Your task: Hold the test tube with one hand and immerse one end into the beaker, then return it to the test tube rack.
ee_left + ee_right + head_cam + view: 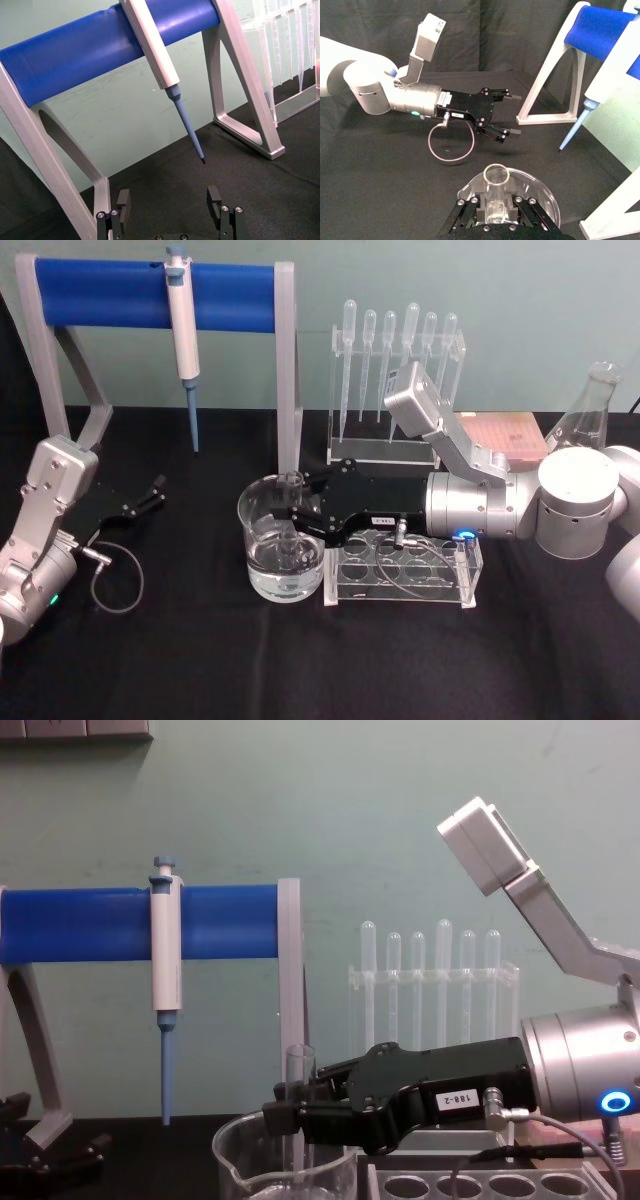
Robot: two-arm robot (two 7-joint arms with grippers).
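Between the jaws of the right gripper (298, 515), the test tube (291, 485) is standing upright, clamped a little below its open rim, and its rounded end is dipping into the beaker (262, 540), seemingly into the shallow water (285, 580) at the bottom. The beaker is sitting directly beneath the fingertips, with the tube close to the wall nearest the gripper.

That closeness is the main risk. If the gripper is pulling back toward the rack (465, 570) before the tube is rising clear of the rim, glass is likely to be knocking glass, and the beaker could be sliding or tipping on the tabletop (200, 660). A wet, smooth tube may also be slipping down through the jaws.

The rack is lying under the gripper's body, just to the right of the beaker, so the return calls for a tight move. A cable (400, 585) is trailing across the rack's holes and could be snagging the tube.

Well off to the side, the left gripper (152, 492) is idling low, jaws apart.
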